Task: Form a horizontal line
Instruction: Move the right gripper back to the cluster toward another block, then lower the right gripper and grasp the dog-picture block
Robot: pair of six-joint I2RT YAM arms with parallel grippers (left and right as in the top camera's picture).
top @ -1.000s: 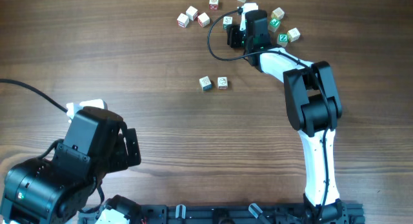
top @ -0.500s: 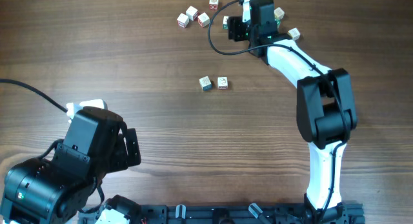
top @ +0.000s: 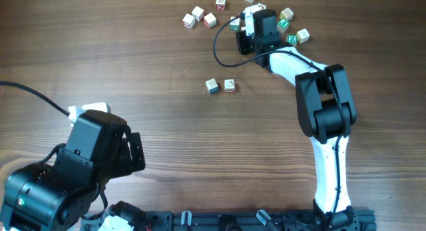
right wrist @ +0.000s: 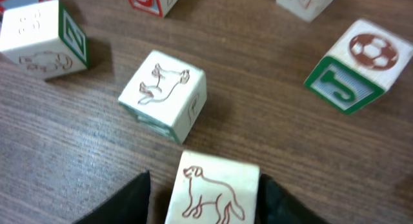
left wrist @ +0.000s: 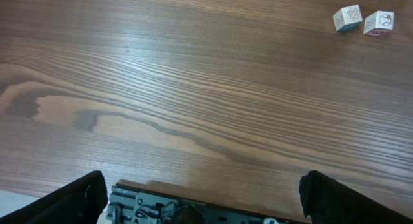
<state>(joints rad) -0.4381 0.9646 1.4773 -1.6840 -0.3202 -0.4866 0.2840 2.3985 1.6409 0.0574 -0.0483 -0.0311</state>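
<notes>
- Worktop [top: 133, 64]: brown wood with long streaky grain, matte and flat, spanning every view.
- Left arm [top: 73, 171]: bulky black housing in the lower left of the overhead frame; left claw [left wrist: 203, 188] spread wide over bare wood, nothing between the fingers.
- Right arm [top: 319, 124]: white and black links reaching to upper centre, in among the loose cubes [top: 198, 13]; nearer of the two arms to the line.
- Right claw [right wrist: 205, 182]: dark fingers either side of the dog cube [right wrist: 213, 188] at bottom centre of the wrist view; pressing or merely flanking, cannot tell.
- Horizontal line: only begun, mid-frame overhead. Blue-printed cube [top: 212, 86] and red-printed cube [top: 229, 85] just beside each other, long axis left to right, below and left of the right claw.
- Cubes: small wooden blocks, white faces, crisp edges, outline prints; probably light and quick to skid.
</notes>
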